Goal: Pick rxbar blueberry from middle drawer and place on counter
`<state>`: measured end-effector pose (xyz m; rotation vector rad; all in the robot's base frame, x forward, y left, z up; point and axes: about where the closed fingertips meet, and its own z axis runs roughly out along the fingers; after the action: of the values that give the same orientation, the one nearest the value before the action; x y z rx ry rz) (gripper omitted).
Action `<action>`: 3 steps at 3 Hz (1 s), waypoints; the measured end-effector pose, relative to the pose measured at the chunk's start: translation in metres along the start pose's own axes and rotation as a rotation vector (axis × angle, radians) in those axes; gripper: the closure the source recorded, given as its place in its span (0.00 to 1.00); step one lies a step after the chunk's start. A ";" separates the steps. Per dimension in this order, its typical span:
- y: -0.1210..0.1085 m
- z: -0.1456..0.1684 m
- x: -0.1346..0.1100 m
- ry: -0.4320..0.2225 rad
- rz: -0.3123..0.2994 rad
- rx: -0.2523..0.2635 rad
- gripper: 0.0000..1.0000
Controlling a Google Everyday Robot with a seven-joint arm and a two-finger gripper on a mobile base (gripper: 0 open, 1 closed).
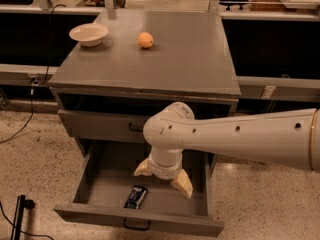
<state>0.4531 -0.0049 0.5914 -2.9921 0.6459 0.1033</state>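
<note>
Over the drawer [139, 219], the end effector [162, 183] hangs wide and empty beside the bar [136, 196]. Grasp and tabletop [175, 59] placement are not yet done.

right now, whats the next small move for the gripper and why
Probably ease the gripper a little toward the drawer's front edge and slightly left in the camera view, then lower it. It hovers inside the open middle drawer with its jaws spread, while the rxbar blueberry lies flat on the drawer floor just beyond them, not yet between them.
</note>
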 end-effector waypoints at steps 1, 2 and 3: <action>0.000 0.000 0.000 0.000 0.000 0.000 0.00; -0.013 0.007 0.004 0.016 -0.055 0.012 0.00; -0.044 0.018 0.018 0.080 -0.156 0.043 0.00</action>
<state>0.4869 0.0293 0.5745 -3.0047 0.4127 -0.0393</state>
